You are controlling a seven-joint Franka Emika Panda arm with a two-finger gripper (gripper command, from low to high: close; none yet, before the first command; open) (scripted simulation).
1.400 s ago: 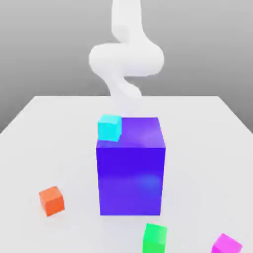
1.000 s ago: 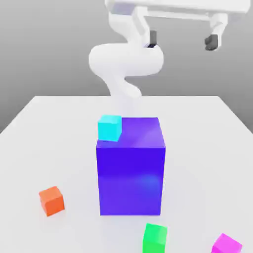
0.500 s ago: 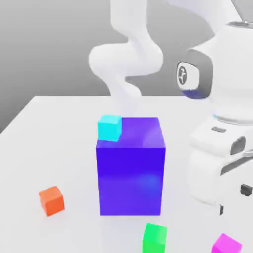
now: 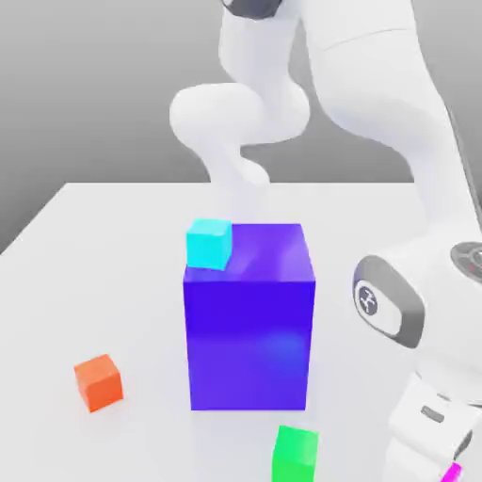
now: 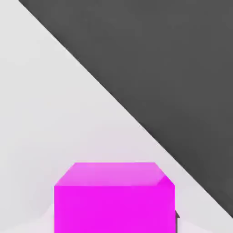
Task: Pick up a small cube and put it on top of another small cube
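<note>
Down over the near corner of the bench [image 4: 75, 235] on the exterior view's right the arm has dropped in the last half second, its wrist now covering nearly all of the magenta cube [image 5: 113, 196], of which a thin sliver shows at the exterior view's lower right edge beside the wrist. That cube appears to be the one being picked, and it sits flat on the bench close to the bench's edge. Whether the tool is apart or together cannot be told from these pictures. The risk, as I judge it, is a nudge: the cube lies so close to the bench edge that a finger landing on its top or clipping a side could push it off (the hand view shows the dark drop just beyond). Only the exterior view gives the rest of the layout: the cyan cube [image 4: 208, 244] perched on a top corner of the big blue block [image 4: 249, 329], the orange cube [image 4: 99, 381] and the green cube [image 4: 296, 454] lying apart on the bench. The hand view alone gives the upper part of the magenta cube's front face, square to the camera.
</note>
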